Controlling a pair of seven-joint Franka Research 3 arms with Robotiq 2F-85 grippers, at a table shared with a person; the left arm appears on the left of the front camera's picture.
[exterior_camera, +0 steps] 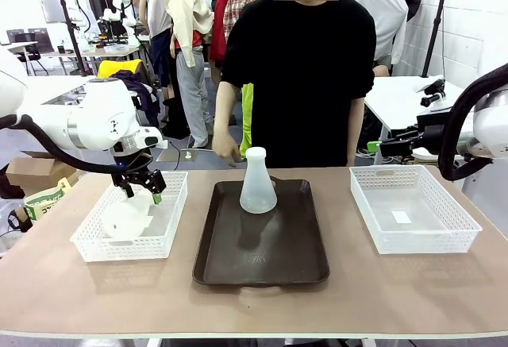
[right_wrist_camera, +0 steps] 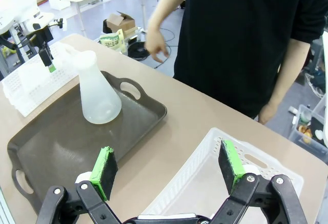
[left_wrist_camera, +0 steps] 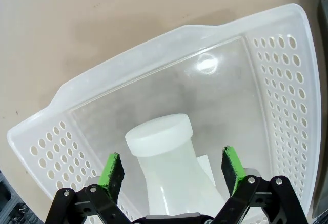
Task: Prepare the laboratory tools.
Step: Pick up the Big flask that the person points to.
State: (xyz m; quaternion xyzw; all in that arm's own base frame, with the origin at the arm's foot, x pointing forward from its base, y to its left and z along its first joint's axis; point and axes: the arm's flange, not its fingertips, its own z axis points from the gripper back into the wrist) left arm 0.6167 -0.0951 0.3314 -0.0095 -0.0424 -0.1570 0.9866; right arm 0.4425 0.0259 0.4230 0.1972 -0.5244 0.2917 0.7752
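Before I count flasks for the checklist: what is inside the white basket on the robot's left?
The left basket holds one frosted flask, beneath the open left gripper. A white slip under it is mostly covered by the flask.

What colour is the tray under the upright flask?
The tray is dark brown, clearest in the front view.

Frosted translucent flask [exterior_camera: 258, 182] on matt dark-brown plastic tray [exterior_camera: 262, 244]; glossy perforated white plastic left basket [left_wrist_camera: 279, 70]; smooth tan tabletop [exterior_camera: 397, 291].
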